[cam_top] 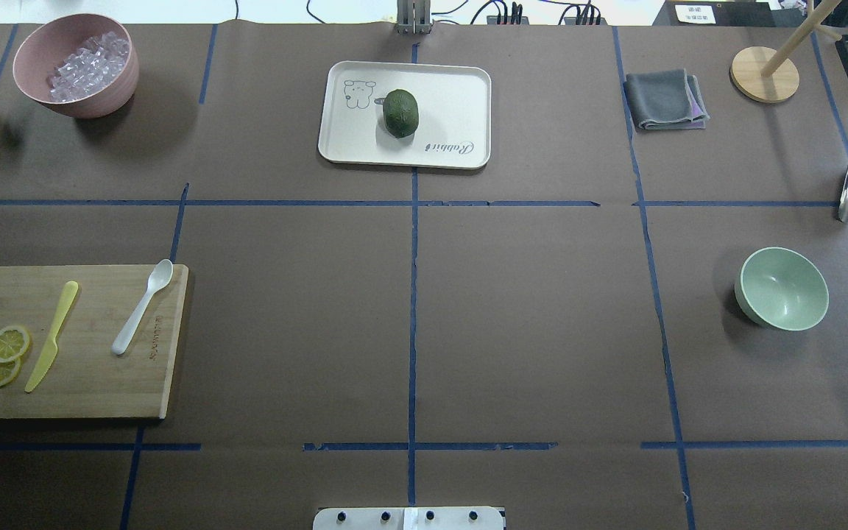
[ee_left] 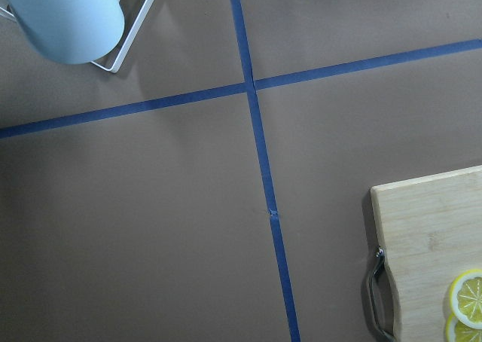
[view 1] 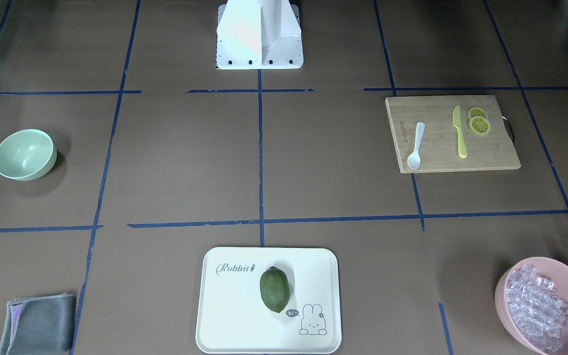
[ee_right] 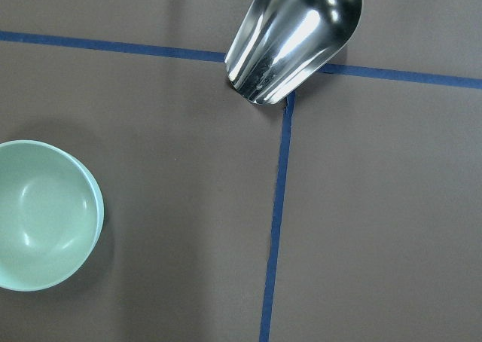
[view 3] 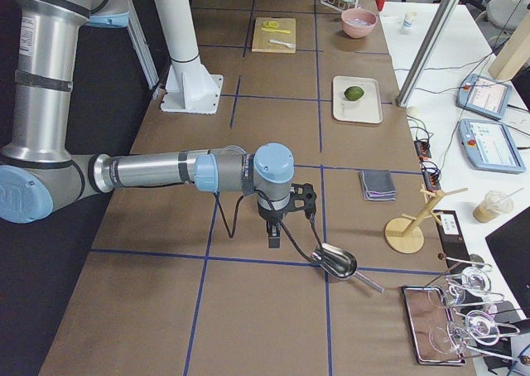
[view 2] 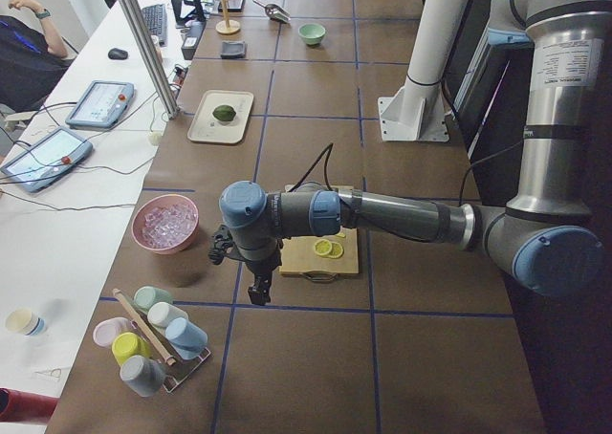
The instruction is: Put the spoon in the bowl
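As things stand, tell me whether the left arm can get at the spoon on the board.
Probably yes. The spoon lies uncovered on the cutting board, apart from the yellow knife, and the left gripper hangs just off the board's handle end with nothing between.

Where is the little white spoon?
In the overhead view, the spoon lies on the cutting board at the table's left, just right of the knife.
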### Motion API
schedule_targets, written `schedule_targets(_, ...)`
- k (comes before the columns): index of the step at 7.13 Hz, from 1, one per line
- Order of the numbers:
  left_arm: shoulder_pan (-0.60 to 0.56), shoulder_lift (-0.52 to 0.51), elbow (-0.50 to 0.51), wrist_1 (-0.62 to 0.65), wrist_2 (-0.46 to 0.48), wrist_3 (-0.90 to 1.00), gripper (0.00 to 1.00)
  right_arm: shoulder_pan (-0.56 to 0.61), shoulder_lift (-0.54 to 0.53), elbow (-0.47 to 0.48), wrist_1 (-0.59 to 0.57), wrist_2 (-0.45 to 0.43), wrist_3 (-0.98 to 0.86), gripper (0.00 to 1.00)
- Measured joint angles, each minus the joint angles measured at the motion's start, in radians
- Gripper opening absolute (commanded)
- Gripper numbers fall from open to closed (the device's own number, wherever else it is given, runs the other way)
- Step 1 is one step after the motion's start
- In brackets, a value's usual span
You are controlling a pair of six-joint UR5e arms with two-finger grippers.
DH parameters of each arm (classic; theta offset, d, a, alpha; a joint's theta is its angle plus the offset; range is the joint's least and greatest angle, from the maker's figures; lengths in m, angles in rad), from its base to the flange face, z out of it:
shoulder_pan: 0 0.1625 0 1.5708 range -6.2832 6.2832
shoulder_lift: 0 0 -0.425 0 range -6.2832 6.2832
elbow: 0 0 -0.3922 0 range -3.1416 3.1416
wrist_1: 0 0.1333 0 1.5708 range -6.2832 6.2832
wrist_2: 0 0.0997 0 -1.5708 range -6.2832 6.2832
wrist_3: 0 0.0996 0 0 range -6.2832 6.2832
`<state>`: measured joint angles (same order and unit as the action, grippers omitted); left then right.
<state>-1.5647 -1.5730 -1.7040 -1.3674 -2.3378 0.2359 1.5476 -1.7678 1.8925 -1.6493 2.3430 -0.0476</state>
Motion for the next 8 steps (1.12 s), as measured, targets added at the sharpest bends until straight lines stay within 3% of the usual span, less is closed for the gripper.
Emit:
schedule_targets(4,0.004,-0.006,0.005,0.002,-0.001,0.000,1.00,-0.029,0.009,0.007,0.064,0.018,0.016,1.00)
schedule_targets(5,0.004,-0.006,0.005,0.002,-0.001,0.000,1.00,-0.065,0.010,0.005,0.121,0.036,0.056,1.00)
schedule_targets(6,0.005,-0.007,0.004,0.002,-0.001,0.000,1.00,-0.119,0.010,0.000,0.204,0.042,0.142,0.90)
schedule_targets(7,0.005,-0.007,0.004,0.002,-0.002,0.000,1.00,-0.183,0.014,-0.014,0.289,0.041,0.236,0.99)
schedule_targets(8,0.006,-0.007,0.005,0.002,-0.002,0.000,1.00,-0.248,0.021,-0.046,0.381,0.034,0.321,0.99)
